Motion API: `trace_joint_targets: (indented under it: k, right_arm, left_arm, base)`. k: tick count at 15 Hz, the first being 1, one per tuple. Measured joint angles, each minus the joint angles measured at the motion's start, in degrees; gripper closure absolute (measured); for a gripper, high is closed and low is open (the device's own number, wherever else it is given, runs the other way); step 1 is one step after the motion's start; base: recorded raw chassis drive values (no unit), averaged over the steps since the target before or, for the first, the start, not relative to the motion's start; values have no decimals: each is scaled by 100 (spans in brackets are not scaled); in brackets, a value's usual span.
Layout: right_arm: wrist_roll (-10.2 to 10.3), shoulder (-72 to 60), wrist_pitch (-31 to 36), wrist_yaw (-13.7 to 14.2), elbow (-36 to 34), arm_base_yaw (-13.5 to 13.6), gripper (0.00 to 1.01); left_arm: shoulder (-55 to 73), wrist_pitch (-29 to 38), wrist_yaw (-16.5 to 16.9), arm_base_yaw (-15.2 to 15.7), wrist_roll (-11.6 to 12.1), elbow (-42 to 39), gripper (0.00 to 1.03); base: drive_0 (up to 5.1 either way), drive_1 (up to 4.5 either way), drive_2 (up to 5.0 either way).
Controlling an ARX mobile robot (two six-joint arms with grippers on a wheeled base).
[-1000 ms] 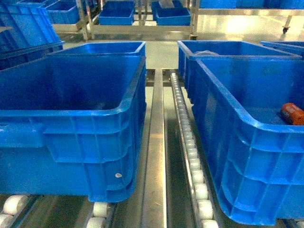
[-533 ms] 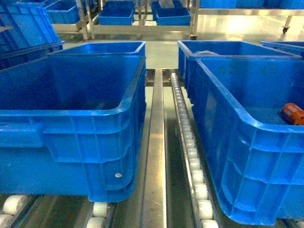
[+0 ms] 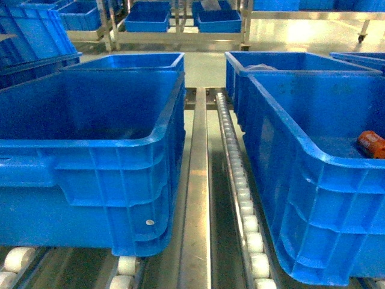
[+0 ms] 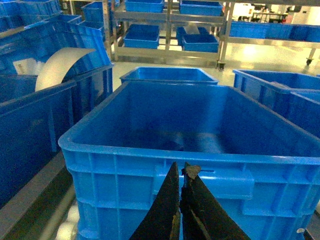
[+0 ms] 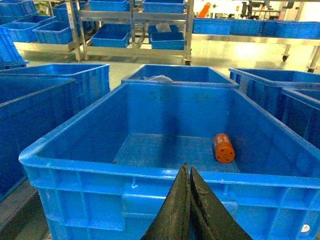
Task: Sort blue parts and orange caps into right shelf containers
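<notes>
The orange cap lies on the floor of the right crate, and in the head view it has stayed in place near the right edge over the last second, so it is probably at rest. Both the left gripper and right gripper have fingers pressed together, holding nothing, low before each crate's near rim. The left crate looks empty. There is open room above both rims.

Orange cap lying inside right crate
</notes>
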State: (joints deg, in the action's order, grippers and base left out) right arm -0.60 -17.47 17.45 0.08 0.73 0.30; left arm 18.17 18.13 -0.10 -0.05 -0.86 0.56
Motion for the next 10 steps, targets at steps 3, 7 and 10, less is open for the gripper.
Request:
trace_joint_targets:
  k: [3,7,10]
  right_arm:
    - [0,197,-177,0,0,0,100]
    - [0,402,-398,0,0,0,100]
    - [2,719,-708,0,0,0,100]
  left_arm:
    - [-192,-186,0,0,0,0,101]
    - [-415,-407,0,0,2,0,101]
    - [-748,-743,0,0,0,0,101]
  base:
    - [0,0,0]
    - [0,0,0]
    - [0,0,0]
